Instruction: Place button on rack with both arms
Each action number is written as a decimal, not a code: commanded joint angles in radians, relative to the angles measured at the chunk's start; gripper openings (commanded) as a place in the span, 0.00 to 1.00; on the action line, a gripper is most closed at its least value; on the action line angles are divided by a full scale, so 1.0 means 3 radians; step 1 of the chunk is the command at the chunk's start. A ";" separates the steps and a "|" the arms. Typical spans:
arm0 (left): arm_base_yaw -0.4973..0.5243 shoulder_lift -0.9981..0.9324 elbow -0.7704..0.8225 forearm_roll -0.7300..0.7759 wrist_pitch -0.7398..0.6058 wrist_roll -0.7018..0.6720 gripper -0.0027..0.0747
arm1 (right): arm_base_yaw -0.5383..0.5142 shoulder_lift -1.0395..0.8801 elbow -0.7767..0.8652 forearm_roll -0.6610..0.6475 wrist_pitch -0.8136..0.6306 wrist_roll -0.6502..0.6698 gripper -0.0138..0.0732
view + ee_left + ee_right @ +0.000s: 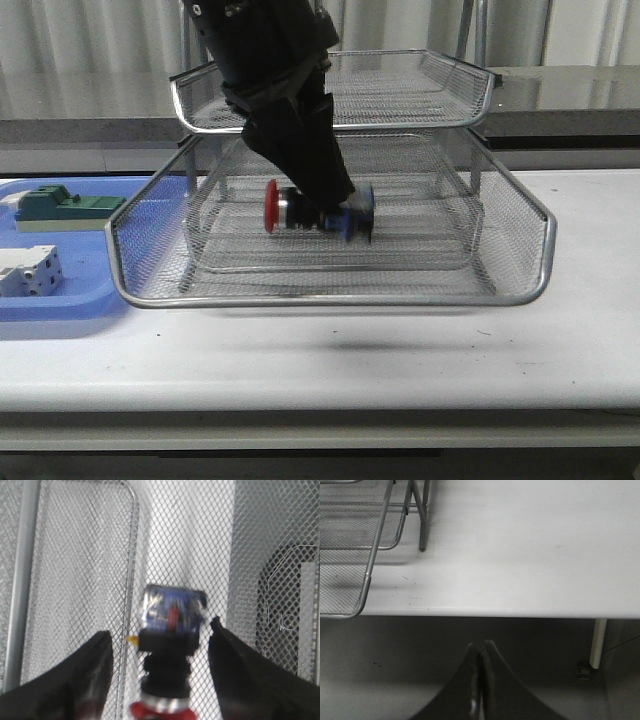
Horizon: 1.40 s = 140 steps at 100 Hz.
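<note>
Left claw [160, 675]: I see its two black fingers [85, 680] spread wide, one either side of the button [170, 630], with mesh showing in the gaps, so no pinch on it. In the front view the left arm [290, 110] reaches down into the rack [540, 240], past the upper tier, and blocks part of the button [300, 208] from me. The button lies on its side on the mesh of the lower tray, red head toward the blue tray [60, 300], blue block away from it (edges blurred, so I cannot tell whether it rests fully on the mesh).

Right claw [479, 680]: fingers pressed together, nothing between them, hanging off the front edge of the tabletop [520, 545], well apart from the rack's corner [365, 580].

On the blue tray beside the rack: a green block [65, 208] and a white terminal block [30, 272].
</note>
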State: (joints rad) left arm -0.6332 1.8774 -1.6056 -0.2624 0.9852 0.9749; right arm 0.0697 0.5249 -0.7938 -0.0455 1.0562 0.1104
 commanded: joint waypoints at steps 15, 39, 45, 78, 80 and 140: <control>-0.0015 -0.0146 -0.0093 -0.0015 -0.0113 -0.0044 0.59 | -0.0005 0.0011 -0.0109 -0.0047 -0.0179 -0.0009 0.08; -0.0015 -0.0210 -0.0108 -0.0019 -0.0072 -0.0044 0.59 | -0.0005 0.0011 -0.0109 -0.0047 -0.0179 -0.0009 0.08; -0.0015 -0.0275 -0.0114 -0.0019 -0.0067 -0.0044 0.59 | -0.0005 0.0011 -0.0109 -0.0047 -0.0179 -0.0009 0.08; 0.0153 -0.0769 -0.0114 0.0197 0.0170 -0.0525 0.59 | -0.0005 0.0011 -0.0109 -0.0047 -0.0179 -0.0009 0.08; 0.0180 -0.0796 -0.0114 0.0220 0.0219 -0.0560 0.59 | -0.0005 0.0011 -0.0109 -0.0047 -0.0179 -0.0009 0.08; 0.1478 -0.1863 0.0600 0.0281 0.0545 -0.1018 0.55 | -0.0005 0.0011 -0.0109 -0.0047 -0.0179 -0.0009 0.08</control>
State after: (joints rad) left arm -0.2273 1.4087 -1.4599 -0.1573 1.2085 0.6907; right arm 0.0697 0.5249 -0.7938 -0.0455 1.0562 0.1104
